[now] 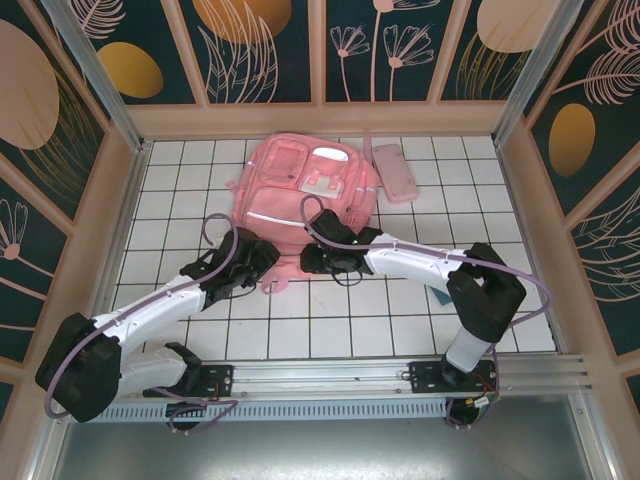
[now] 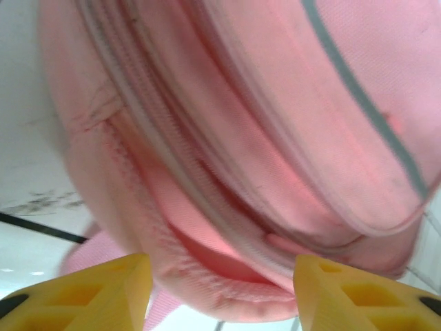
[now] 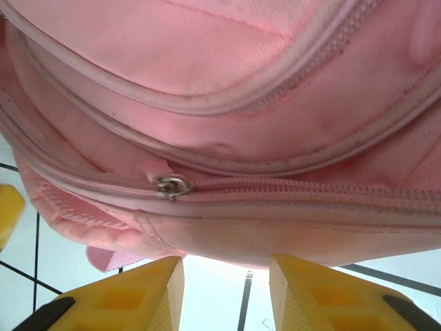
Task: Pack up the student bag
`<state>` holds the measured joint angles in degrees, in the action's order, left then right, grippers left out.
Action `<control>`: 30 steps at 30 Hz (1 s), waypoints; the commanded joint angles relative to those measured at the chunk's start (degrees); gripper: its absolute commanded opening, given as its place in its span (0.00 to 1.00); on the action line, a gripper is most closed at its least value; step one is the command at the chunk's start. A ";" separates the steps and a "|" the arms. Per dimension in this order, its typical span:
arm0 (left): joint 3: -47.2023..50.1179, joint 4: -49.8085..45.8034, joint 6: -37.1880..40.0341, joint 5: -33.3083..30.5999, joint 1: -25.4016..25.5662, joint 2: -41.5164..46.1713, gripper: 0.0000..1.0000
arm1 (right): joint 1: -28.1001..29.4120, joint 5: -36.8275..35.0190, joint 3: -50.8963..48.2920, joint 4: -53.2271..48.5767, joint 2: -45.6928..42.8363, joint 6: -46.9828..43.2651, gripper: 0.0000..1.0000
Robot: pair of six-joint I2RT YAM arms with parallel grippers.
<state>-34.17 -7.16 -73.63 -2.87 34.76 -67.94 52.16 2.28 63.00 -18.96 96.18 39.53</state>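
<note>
Pink soft fabric makes up the backpack, which lies flat by the middle of the desk's far edge, front pockets up, with a pale stripe across it and a metal zip pull near its lower rim. A small pink pouch lies just beside it, toward the right edge. At the backpack's near end the left arm's jaws stand released, yellow fingers apart below its rim. The right arm's jaws are likewise released, with bare tile between them.
</note>
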 commanded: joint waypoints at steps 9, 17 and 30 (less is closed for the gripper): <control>-1.67 6.16 -12.90 0.83 -0.39 -3.36 0.51 | -1.43 1.67 -3.63 4.59 2.20 0.65 0.34; -4.22 4.61 -17.60 1.97 -0.39 -10.27 0.43 | -1.71 1.19 -4.16 5.16 1.04 0.74 0.33; 2.81 10.99 -22.92 5.99 -0.38 -12.74 0.30 | -2.85 -1.48 -3.94 5.12 -6.17 2.84 0.32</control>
<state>-33.76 2.48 -94.28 0.03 34.39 -78.83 49.89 2.46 58.72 -14.61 92.55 41.28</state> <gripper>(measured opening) 0.305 0.324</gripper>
